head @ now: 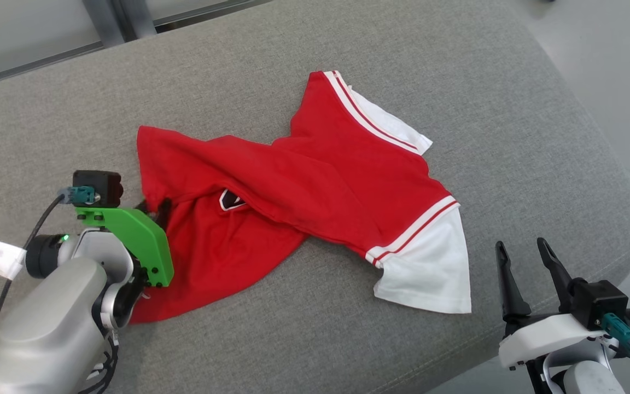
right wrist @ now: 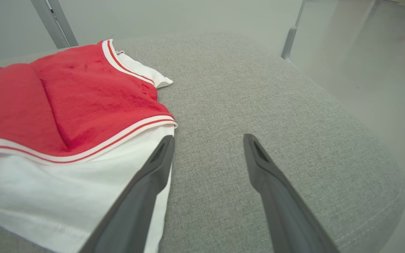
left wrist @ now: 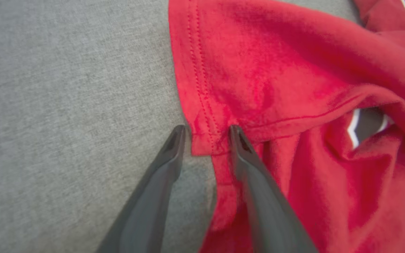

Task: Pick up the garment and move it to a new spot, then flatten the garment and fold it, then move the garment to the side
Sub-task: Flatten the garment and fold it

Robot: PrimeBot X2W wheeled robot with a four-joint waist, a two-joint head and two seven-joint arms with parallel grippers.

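A wide grey cushion [head: 457,65] carries a rumpled red shirt [head: 315,180], lying ahead of both grippers and not yet lifted. The left gripper [left wrist: 207,130] has its fingers apart astride the shirt's hem corner [left wrist: 202,140], seemingly placed to pinch it. The right gripper [head: 521,243] hangs spread and empty just beside the white sleeve [head: 430,273].

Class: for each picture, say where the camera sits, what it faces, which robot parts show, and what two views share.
Head view: on the head, looking down at the red garment on the grey cushion; left gripper, right gripper show.
Left wrist view: left wrist, facing the garment's hem between its fingers.
Right wrist view: right wrist, facing across the cushion past its open fingers.
Shared: head and right wrist views both show the white sleeve.
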